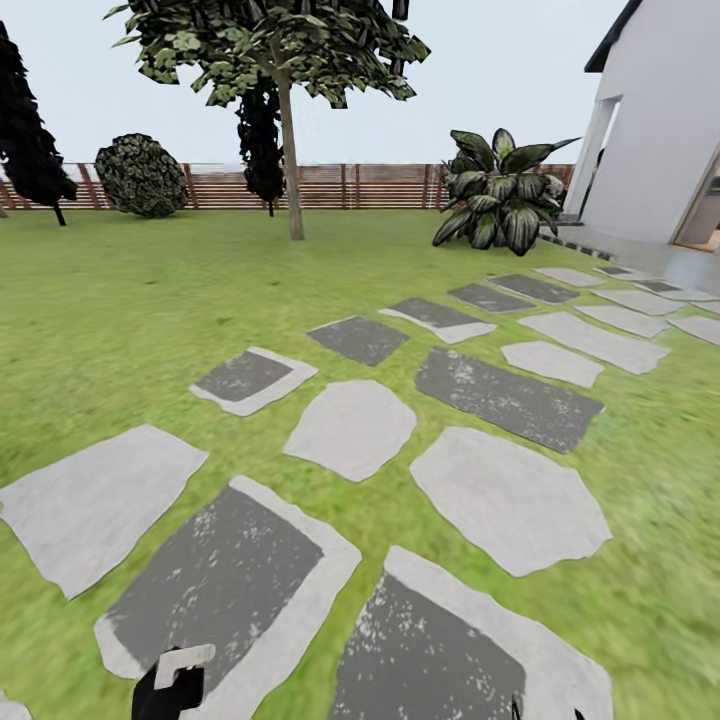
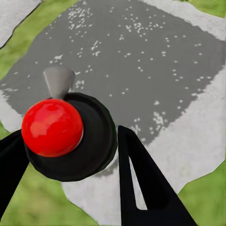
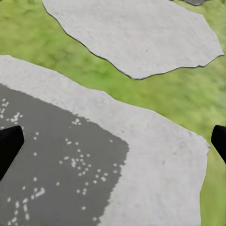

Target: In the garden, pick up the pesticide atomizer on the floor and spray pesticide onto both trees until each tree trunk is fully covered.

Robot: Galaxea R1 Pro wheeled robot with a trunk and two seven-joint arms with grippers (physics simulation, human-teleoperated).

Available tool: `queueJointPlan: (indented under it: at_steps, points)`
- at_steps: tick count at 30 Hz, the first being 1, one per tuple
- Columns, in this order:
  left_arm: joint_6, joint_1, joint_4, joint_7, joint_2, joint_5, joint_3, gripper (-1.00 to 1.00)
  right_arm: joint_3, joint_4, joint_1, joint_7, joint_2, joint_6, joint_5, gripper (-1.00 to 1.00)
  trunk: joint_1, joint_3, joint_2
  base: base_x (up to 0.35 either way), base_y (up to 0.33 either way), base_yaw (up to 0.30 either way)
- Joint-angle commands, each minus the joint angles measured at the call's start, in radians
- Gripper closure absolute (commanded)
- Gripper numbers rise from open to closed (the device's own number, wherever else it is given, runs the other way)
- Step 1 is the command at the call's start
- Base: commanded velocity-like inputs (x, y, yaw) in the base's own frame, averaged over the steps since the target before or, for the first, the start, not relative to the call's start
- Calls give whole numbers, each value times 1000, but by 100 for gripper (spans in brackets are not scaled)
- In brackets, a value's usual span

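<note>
My left gripper [image 2: 70, 176] is shut on the pesticide atomizer [image 2: 92, 141], a black round body with a red ball [image 2: 52, 127] on top and a grey cone nozzle [image 2: 59, 81]. One black finger [image 2: 141, 188] lies along each side of the body. Below it is a dark stepping stone. In the head view the left gripper [image 1: 168, 692] peeks in at the bottom edge. My right gripper [image 3: 113, 143] is open and empty over another stone, fingertips far apart. A tree [image 1: 290, 150] with a bare, pale, slightly leaning trunk stands far ahead near the fence.
Grey and dark stepping stones [image 1: 350, 425] cross the lawn [image 1: 100, 320] toward a white house [image 1: 660, 130] at the right. A big-leaved plant [image 1: 500, 195], a round shrub [image 1: 142, 175] and dark narrow trees [image 1: 30, 140] stand along the brown slat fence [image 1: 350, 185].
</note>
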Motion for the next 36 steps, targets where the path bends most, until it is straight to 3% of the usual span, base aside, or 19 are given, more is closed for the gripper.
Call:
queueJointPlan:
  at_steps: [1,36]
  points:
    - [-4,-1,1,1,1,2,0,100,0,1,-1,-2,0,-2,1,-100,0,-1,0,339,0,0]
    - [-4,-1,1,0,1,2,-1,100,0,1,-1,-2,0,-2,1,-100,0,-1,0,339,0,0]
